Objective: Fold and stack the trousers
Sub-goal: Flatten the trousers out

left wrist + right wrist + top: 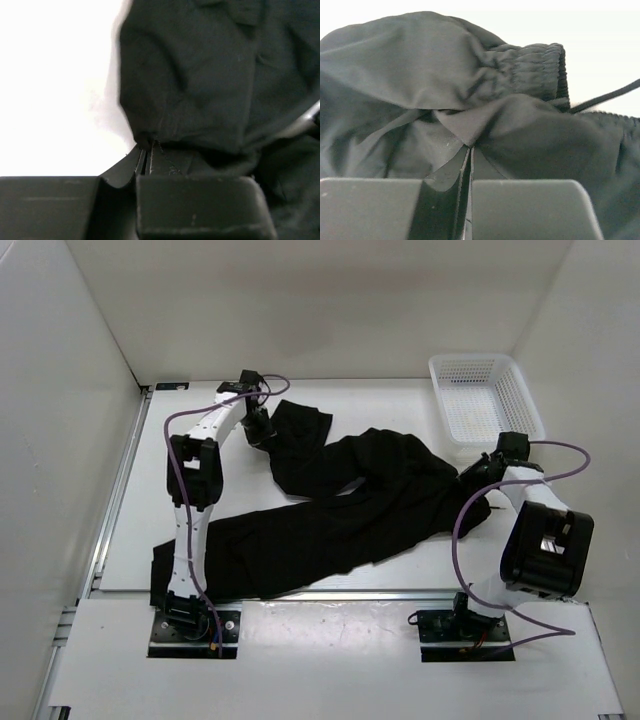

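Left claw (260, 430) and right claw (476, 474) clamp trousers (330, 530) on white table (400, 405) (white walls (320, 310) around).

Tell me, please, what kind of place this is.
Probably a laboratory robot test cell: plain white walls enclose a white table, the left arm and right arm are bolted at its near edge, with black trousers and a mesh basket on it.
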Controlling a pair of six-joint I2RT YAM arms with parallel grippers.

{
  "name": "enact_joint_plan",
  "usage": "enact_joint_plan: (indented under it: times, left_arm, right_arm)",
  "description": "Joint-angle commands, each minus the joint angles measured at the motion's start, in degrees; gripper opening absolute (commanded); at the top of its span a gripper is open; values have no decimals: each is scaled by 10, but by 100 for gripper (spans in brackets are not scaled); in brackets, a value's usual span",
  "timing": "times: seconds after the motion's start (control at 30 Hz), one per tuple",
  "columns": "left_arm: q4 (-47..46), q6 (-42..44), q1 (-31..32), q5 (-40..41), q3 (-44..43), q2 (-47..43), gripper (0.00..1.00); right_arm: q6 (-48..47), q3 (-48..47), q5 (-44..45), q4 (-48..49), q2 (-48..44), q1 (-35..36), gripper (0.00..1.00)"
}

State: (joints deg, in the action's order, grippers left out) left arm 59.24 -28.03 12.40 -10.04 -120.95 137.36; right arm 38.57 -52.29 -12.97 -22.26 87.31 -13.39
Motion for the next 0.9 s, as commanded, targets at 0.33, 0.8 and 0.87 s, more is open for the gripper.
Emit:
enact_joint_plan:
  times: [0.33, 0.8, 0.87]
  left_arm:
    - [81, 1, -45, 159, 48, -405, 10]
    - [94, 6, -123, 119, 38, -283, 68]
    - [88, 16, -123, 113, 64, -313, 68]
  right_arm:
    - [-43, 84, 24, -23, -194, 7, 0]
    - [-136, 111, 25, -97, -248, 56, 34]
    - [-110, 116, 66, -117, -277, 80, 52]
